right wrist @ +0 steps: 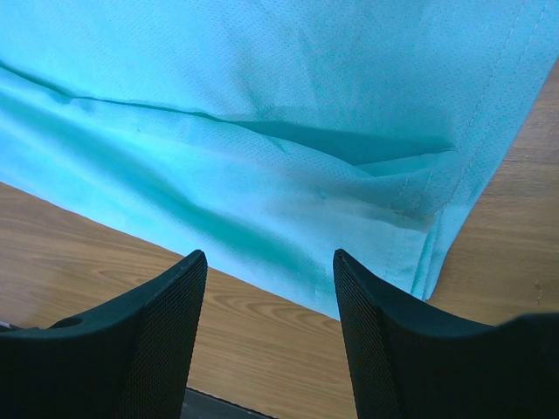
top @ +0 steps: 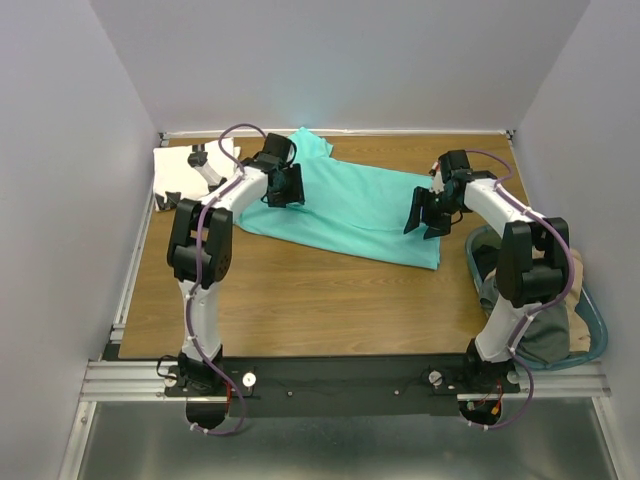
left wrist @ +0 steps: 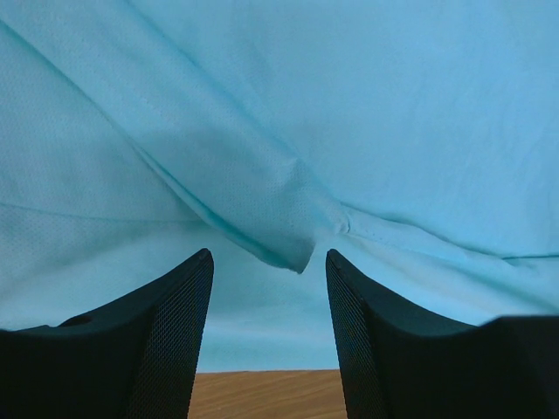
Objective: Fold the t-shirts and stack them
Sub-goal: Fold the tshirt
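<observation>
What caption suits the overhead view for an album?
Open left tool and open right tool poised over a turquoise cloth t-shirt spread on a wooden table; white printed t-shirt far left.

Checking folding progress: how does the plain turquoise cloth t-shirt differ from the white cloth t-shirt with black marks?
The turquoise t-shirt is plain; the white t-shirt carries black marks. The turquoise one lies spread wide mid-table; the white one is a compact bundle at the far left corner. The left gripper and right gripper hang open over the turquoise one, neither over the white. Both lie on the wooden table.
</observation>
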